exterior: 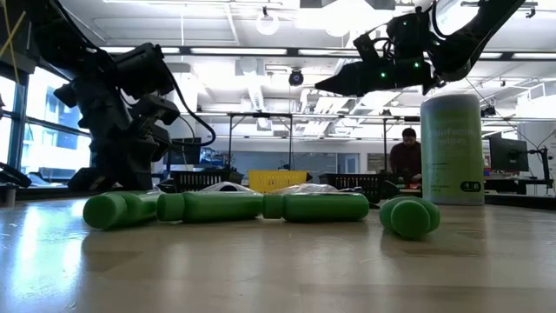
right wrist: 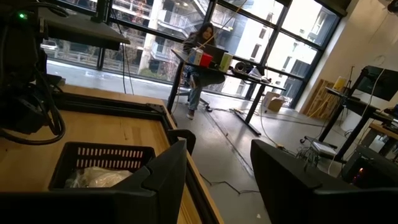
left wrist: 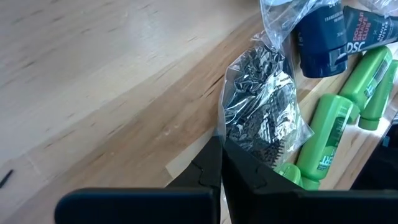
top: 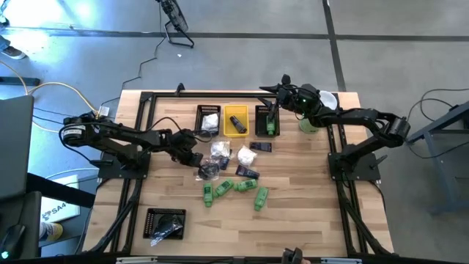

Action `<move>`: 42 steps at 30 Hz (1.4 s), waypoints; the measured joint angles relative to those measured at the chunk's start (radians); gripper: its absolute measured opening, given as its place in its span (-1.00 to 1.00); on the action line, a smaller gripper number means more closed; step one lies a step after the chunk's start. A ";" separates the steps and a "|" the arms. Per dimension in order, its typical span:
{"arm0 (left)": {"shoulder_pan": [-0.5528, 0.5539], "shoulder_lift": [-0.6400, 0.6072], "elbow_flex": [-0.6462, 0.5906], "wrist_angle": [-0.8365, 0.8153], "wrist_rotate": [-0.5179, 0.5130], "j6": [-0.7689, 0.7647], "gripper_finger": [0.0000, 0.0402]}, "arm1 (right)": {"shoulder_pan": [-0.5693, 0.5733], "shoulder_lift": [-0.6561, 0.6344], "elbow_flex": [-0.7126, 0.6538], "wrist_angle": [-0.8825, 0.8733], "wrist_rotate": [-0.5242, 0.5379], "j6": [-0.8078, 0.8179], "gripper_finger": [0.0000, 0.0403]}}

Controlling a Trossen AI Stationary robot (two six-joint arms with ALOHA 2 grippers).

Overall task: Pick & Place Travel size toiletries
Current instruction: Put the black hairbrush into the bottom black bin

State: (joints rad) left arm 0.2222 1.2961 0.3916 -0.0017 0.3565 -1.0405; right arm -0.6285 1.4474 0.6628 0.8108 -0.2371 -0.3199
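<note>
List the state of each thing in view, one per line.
Left gripper: shut on clear crinkly packet.
Right gripper: open, empty, above right black bin.
Green bottles: lying on table.
Yellow bin: holds one dark item.

Both arms are black, built of rounded links with bulky joint housings. The left arm [top: 117,143] stands on a black base plate bolted near the left edge of the counter, with a pale ring at its shoulder joint. The right arm [top: 366,125] rises from a matching plate near the right edge. Black cables loop along each arm. Small green lights glow on the right end effector [exterior: 352,83]. The left end effector [left wrist: 214,168] has flat, matte black, angular fingers.
</note>
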 joint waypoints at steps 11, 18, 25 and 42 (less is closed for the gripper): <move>0.000 0.000 0.000 0.001 -0.004 0.049 -1.00 | 0.000 0.000 0.000 -0.039 0.003 -0.028 -0.14; 0.000 0.000 0.000 0.003 -0.004 0.068 -1.00 | 0.000 0.000 0.000 -0.049 0.070 -0.027 -0.14; 0.000 0.000 0.000 0.004 0.005 0.101 -1.00 | 0.000 0.000 0.000 -0.028 0.217 -0.027 -0.14; 0.000 0.000 0.000 0.003 -0.003 0.118 -1.00 | -0.037 0.000 0.000 -0.068 0.277 0.017 -0.14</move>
State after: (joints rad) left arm 0.2222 1.2961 0.3912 0.0013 0.3534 -0.9220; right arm -0.6655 1.4475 0.6628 0.7427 0.0400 -0.3030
